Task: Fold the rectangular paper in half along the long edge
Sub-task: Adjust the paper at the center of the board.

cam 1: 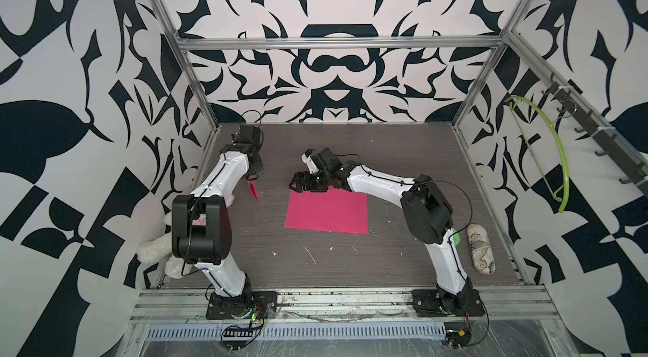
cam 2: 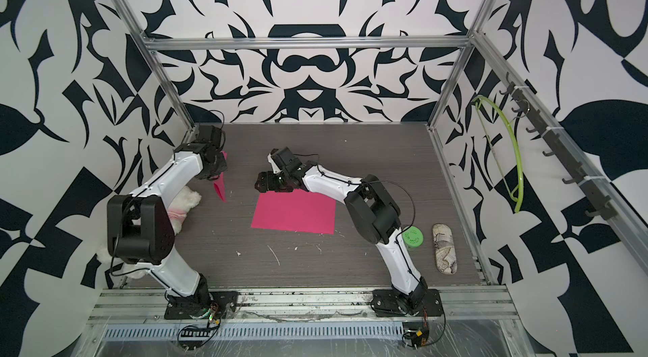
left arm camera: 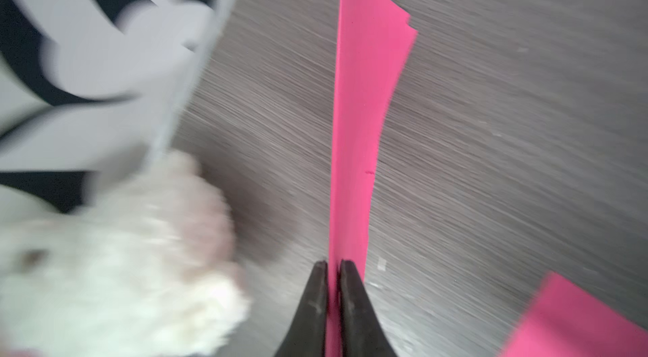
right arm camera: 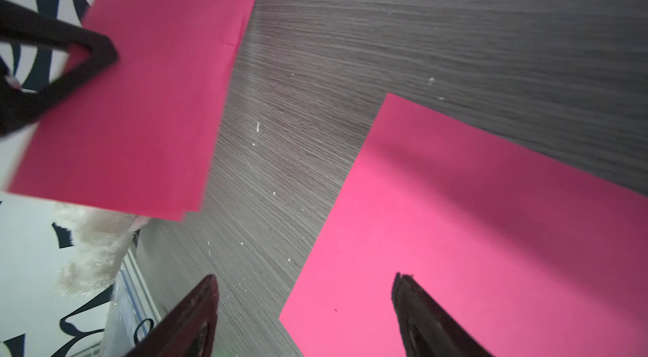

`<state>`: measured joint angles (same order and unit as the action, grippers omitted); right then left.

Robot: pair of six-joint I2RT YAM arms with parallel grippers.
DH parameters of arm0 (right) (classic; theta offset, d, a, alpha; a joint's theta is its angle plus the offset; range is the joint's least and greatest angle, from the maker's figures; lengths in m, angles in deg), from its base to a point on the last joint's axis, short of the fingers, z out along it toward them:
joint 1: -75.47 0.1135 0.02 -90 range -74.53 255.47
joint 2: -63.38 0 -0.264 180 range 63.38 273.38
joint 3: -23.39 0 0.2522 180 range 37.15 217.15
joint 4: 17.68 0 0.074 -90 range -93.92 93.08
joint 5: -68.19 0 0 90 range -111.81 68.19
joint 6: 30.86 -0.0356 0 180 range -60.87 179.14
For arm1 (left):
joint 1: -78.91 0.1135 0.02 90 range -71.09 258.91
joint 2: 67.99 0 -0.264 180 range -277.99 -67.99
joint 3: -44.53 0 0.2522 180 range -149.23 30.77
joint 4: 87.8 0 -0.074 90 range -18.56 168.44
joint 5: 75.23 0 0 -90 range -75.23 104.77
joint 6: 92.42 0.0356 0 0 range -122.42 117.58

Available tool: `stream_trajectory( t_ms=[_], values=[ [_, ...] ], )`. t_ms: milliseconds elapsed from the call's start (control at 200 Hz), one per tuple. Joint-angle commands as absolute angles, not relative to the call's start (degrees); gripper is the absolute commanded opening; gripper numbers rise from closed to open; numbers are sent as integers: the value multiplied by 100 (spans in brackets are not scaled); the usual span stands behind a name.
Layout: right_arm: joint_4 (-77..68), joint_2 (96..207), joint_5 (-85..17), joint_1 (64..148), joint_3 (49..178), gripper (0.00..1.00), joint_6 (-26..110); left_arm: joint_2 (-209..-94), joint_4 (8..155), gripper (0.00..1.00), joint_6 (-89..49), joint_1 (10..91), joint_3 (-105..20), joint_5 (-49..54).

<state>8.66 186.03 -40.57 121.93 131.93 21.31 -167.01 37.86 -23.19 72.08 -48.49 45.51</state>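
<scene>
A pink rectangular paper (cam 1: 326, 211) (cam 2: 294, 213) lies flat on the dark wood-grain table (cam 1: 403, 162). A second pink sheet (cam 1: 253, 190) (cam 2: 221, 186) hangs on edge above the table's left side, with my left gripper (left arm camera: 333, 264) shut on its edge. In the right wrist view that held sheet (right arm camera: 150, 92) shows two layers at one corner. My right gripper (right arm camera: 305, 278) (cam 1: 298, 185) stands open just over the far left corner of the flat paper (right arm camera: 491, 215), with nothing between its fingers.
A white plush toy (cam 1: 154, 250) (left arm camera: 105, 267) lies by the left wall, behind my left arm. A green round container (cam 2: 412, 236) and a patterned slipper (cam 1: 480, 248) sit at the right. A green hanger (cam 1: 557, 148) hangs on the right wall.
</scene>
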Motion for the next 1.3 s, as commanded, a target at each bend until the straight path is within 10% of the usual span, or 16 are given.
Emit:
stream_trajectory(
  t_ms=[0,505,855,1295],
  values=[
    [884,18338,-3903,12157,12970,81,2310,-17116,2890,13,-1533,6939,-5340,6157],
    [1185,17679,-3460,12123,12500,81,2595,-19042,2552,18,-1340,6149,-6040,5744],
    [1364,17297,-3106,12115,12236,81,2766,-18603,3088,89,-1715,6147,-5882,3726],
    [1565,16803,-2568,11896,11478,72,2802,-16903,5007,100,-3084,6858,-4414,1218]
  ],
)
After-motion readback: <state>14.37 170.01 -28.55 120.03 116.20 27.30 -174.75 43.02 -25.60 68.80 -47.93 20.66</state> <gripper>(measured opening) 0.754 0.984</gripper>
